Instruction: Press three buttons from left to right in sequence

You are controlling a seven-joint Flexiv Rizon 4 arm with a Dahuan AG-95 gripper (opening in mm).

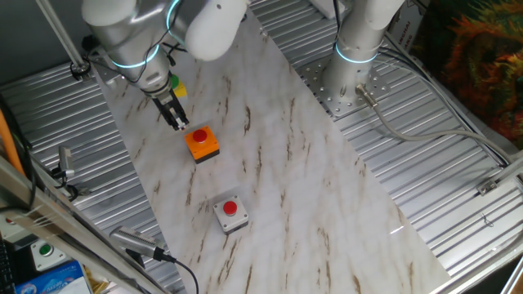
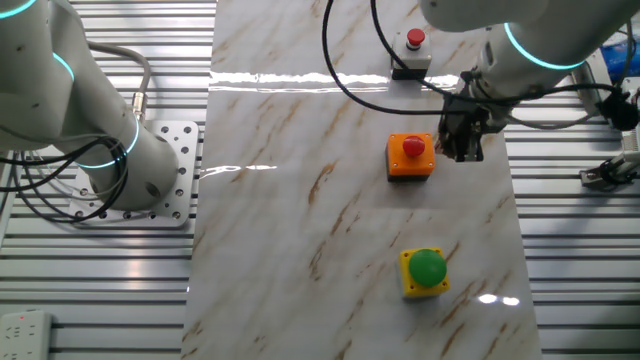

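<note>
Three button boxes stand in a row on the marble board. The yellow box with the green button point(image 1: 176, 85) point(image 2: 426, 270) is partly hidden behind my wrist in one fixed view. The orange box with the red button point(image 1: 201, 141) point(image 2: 411, 155) is in the middle. The light-grey box with the red button point(image 1: 230, 211) point(image 2: 414, 42) is at the other end. My gripper point(image 1: 180, 124) point(image 2: 465, 150) points down just beside the orange box, on the side away from the second robot base, not over either button. Its fingertips are together with no gap, holding nothing.
A second robot base point(image 1: 353, 69) point(image 2: 120, 165) stands on the ribbed metal table beside the board. A black cable point(image 2: 350, 80) hangs from my arm above the board. A white box with a green button point(image 1: 46, 251) lies by blue packaging off the board.
</note>
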